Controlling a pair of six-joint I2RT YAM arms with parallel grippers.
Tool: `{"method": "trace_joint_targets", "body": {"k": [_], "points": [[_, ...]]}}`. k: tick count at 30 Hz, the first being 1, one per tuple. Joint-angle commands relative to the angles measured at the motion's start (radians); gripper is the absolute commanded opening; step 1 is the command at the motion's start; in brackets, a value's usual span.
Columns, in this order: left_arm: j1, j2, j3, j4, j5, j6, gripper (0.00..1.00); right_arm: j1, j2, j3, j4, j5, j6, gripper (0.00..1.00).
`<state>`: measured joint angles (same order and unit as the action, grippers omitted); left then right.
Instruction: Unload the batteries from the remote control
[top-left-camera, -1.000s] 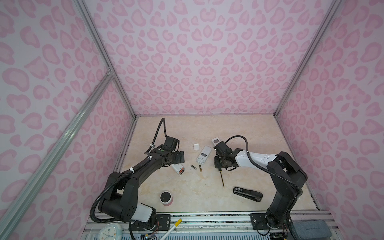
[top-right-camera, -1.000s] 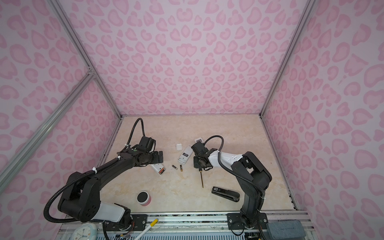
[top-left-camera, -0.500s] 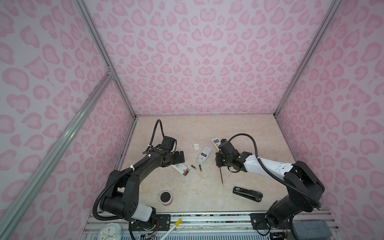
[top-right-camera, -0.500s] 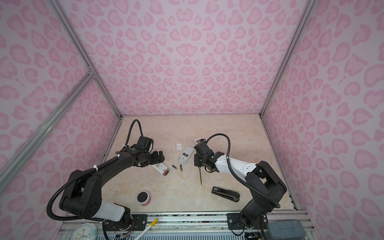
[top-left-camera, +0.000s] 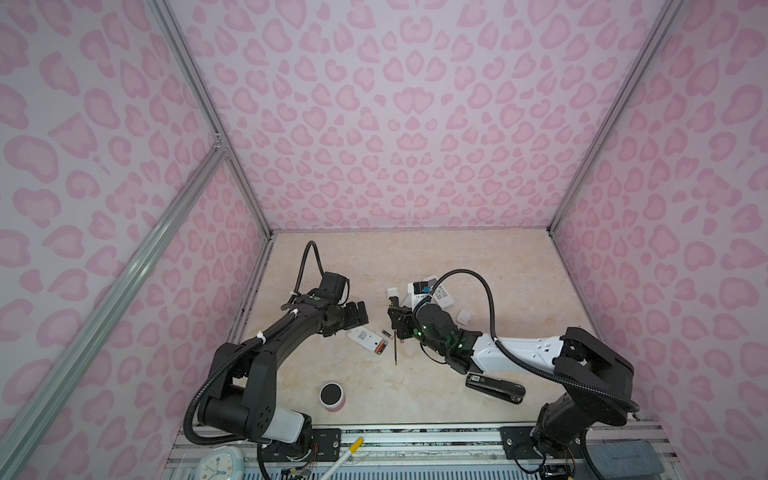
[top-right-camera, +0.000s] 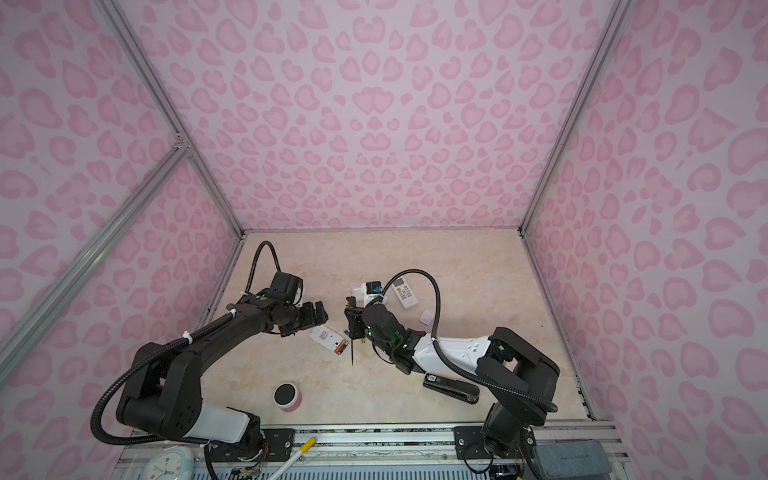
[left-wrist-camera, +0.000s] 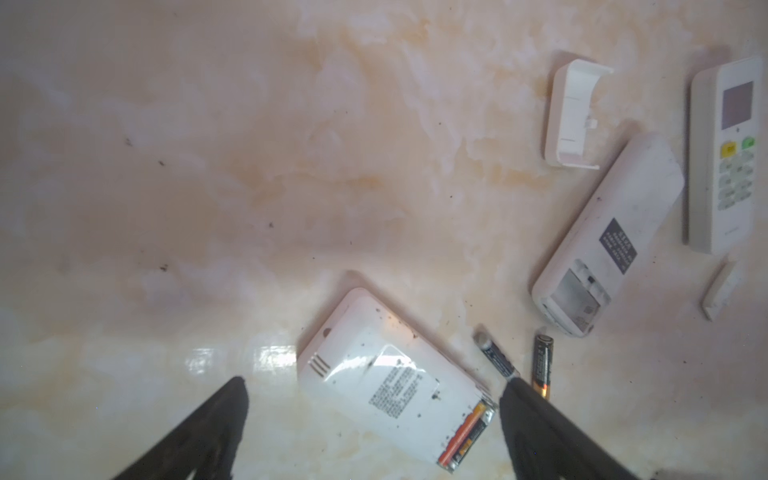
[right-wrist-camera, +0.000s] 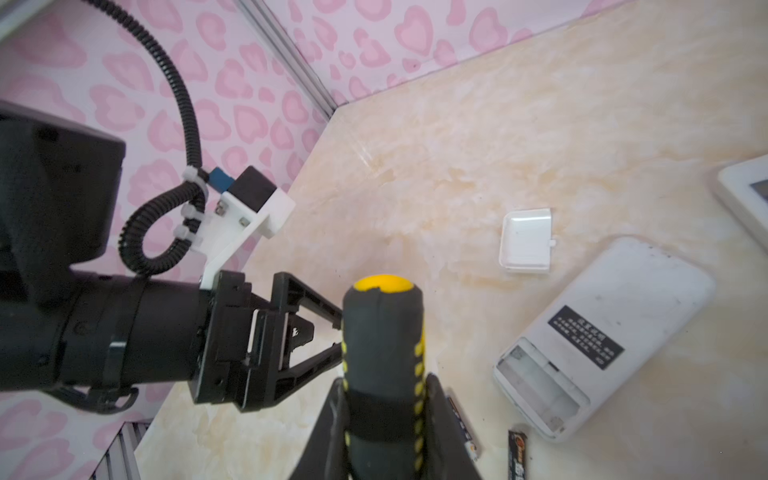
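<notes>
Two batteries (left-wrist-camera: 541, 365) are lying loose on the tabletop (left-wrist-camera: 249, 166), just beside the remote (left-wrist-camera: 386, 374), and two more are still sitting in its open bay. My right claw (right-wrist-camera: 386, 419), pinching the screwdriver (right-wrist-camera: 382, 332) by the handle, has been moving across toward this remote in the last second, so the tip is now pointing near the bay end. My left claw (left-wrist-camera: 374, 384) is staying spread wide over the remote. I am thinking the prying of the last two is coming next.

Left gripper (top-left-camera: 360, 316) spread wide, hovering low; right gripper (right-wrist-camera: 384, 390) clamps screwdriver (right-wrist-camera: 382, 328)
</notes>
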<state>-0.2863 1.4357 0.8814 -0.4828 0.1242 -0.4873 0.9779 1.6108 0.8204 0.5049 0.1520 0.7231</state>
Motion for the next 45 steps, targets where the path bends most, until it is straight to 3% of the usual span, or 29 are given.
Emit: {"method": "trace_joint_targets", "body": {"k": [1,7,10,16,21,23,27,29,31,33,34,36,41,45], "points": [[0.0,-0.105,-0.038,0.017,-0.01,0.099,0.98,-0.011,-0.035,-0.023,0.07,0.119,0.048,0.0],[-0.028,-0.352,-0.139,0.228,0.241,0.141,0.96,-0.054,-0.09,0.018,-0.001,0.104,0.09,0.0],[-0.11,-0.409,-0.162,0.293,0.252,0.163,0.91,-0.081,-0.103,0.035,0.005,0.048,0.112,0.0],[-0.218,-0.394,-0.208,0.42,0.32,0.18,0.86,-0.105,-0.115,0.095,-0.039,-0.071,0.137,0.0],[-0.234,-0.359,-0.203,0.46,0.366,0.158,0.75,-0.104,-0.126,0.098,-0.018,-0.139,0.167,0.0],[-0.234,-0.357,-0.202,0.48,0.397,0.152,0.61,-0.104,-0.129,0.093,-0.003,-0.159,0.183,0.0],[-0.234,-0.361,-0.196,0.468,0.419,0.157,0.13,-0.104,-0.133,0.081,0.021,-0.188,0.215,0.0],[-0.234,-0.37,-0.197,0.458,0.418,0.169,0.04,-0.105,-0.137,0.076,0.033,-0.199,0.233,0.0],[-0.234,-0.386,-0.199,0.439,0.41,0.186,0.04,-0.109,-0.141,0.077,0.033,-0.214,0.243,0.05],[-0.234,-0.399,-0.195,0.413,0.39,0.212,0.04,-0.11,-0.144,0.095,-0.006,-0.224,0.242,0.38],[-0.235,-0.406,-0.194,0.399,0.38,0.226,0.04,-0.111,-0.144,0.112,-0.052,-0.228,0.238,0.48],[-0.237,-0.416,-0.187,0.374,0.363,0.253,0.04,-0.116,-0.141,0.145,-0.131,-0.243,0.221,0.56],[-0.256,-0.415,-0.154,0.306,0.332,0.304,0.04,-0.132,-0.109,0.2,-0.213,-0.31,0.197,0.59],[-0.273,-0.413,-0.139,0.286,0.296,0.319,0.04,-0.134,-0.077,0.245,-0.263,-0.345,0.184,0.47]]}}
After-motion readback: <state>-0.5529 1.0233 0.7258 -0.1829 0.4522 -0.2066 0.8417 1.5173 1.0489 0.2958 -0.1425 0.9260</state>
